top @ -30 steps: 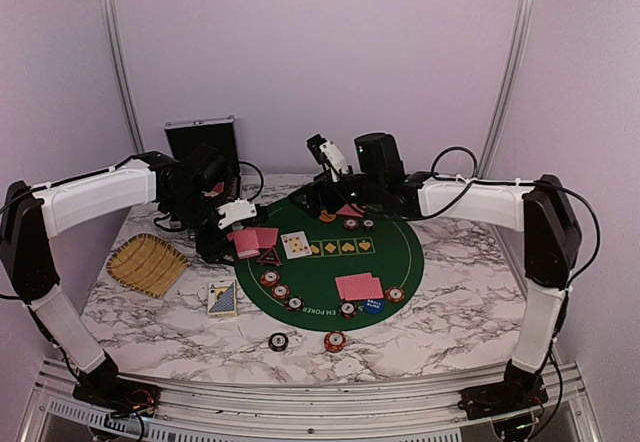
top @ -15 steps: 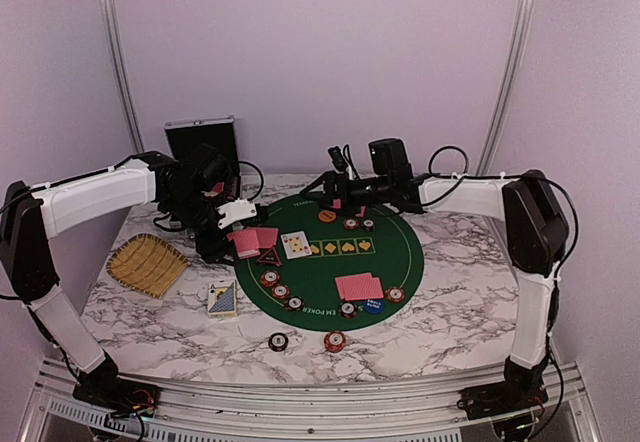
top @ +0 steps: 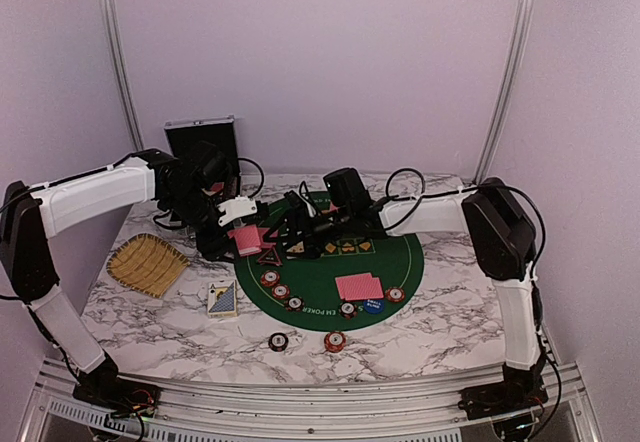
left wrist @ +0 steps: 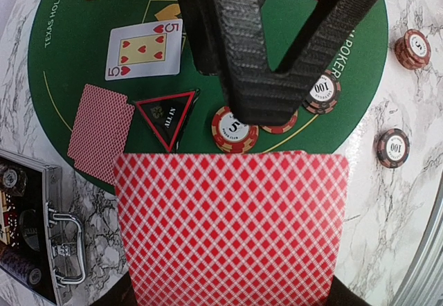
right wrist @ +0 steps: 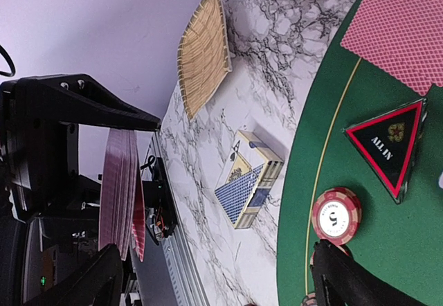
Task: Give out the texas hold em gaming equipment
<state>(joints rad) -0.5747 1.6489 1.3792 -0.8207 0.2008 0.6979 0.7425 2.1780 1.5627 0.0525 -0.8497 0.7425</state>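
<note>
My left gripper point(top: 240, 234) is shut on a deck of red-backed playing cards point(left wrist: 228, 230), held over the mat's left edge. My right gripper point(top: 278, 232) has reached across and stands open just to the right of the deck, its black fingers point(left wrist: 242, 57) above the mat. In the right wrist view the deck point(right wrist: 118, 192) shows edge-on between the spread fingertips. On the green mat point(top: 400, 252) lie a five of hearts point(left wrist: 142, 48), a dark triangular marker point(left wrist: 166, 115), face-down cards point(top: 359, 286), a blue disc point(top: 372, 305) and several chips point(top: 281, 291).
A yellow straw tray point(top: 147, 262) sits at the left. A blue card box point(top: 223, 299) lies beside the mat. The silver case point(top: 202, 142) stands open behind the left arm. Two chips point(top: 278, 341) point(top: 335, 341) rest on the marble near the front edge.
The right arm swung from the back of the mat leftward and forward, up to the deck. The left arm and its deck stayed put.
</note>
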